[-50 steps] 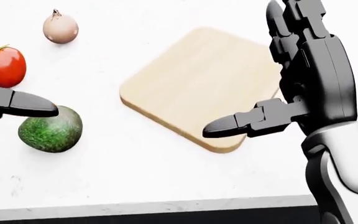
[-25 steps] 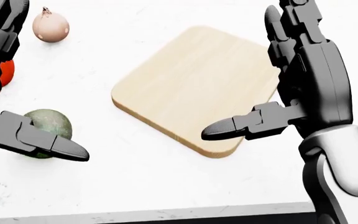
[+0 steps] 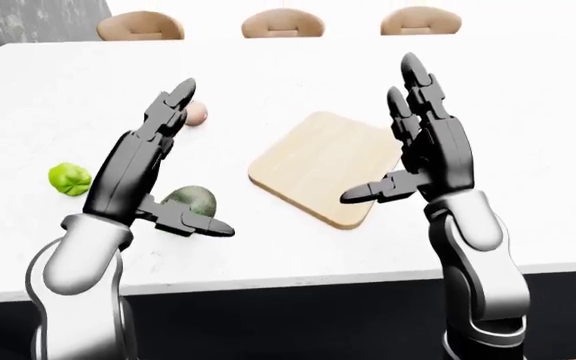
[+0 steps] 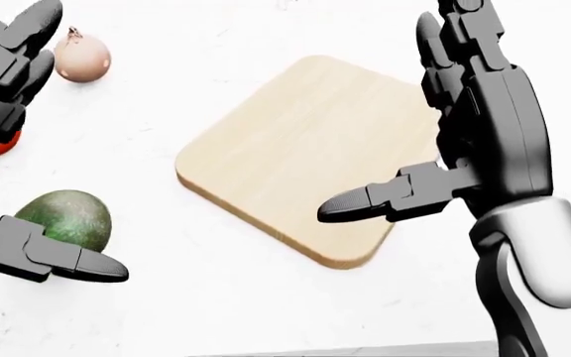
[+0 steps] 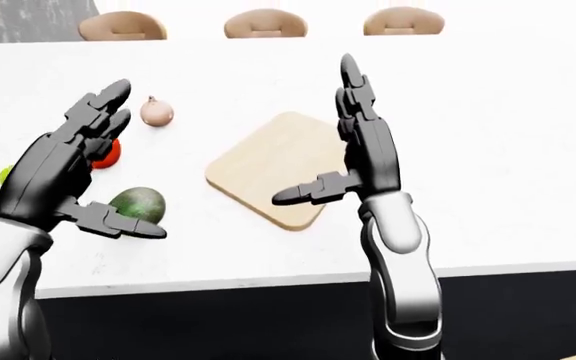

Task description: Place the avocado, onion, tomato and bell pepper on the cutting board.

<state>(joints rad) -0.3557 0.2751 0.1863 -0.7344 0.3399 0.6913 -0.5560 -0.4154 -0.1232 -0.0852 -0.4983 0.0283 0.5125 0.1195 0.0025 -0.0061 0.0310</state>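
The white desk [image 3: 528,112] has lots of bare room at the right of the left-eye view. The cutting board [image 4: 295,156] lies in the middle with nothing on it. The right hand [image 4: 464,126] floats over the board's right edge, fingers spread wide, holding nothing. The left hand [image 4: 8,149] is wide open too, thumb just beside the avocado [image 4: 66,217] at the lower left. The onion [image 4: 80,56] sits at the upper left. The tomato [image 5: 106,153] peeks out behind the left hand. The bell pepper [image 3: 69,179] is far left, well apart from the board.
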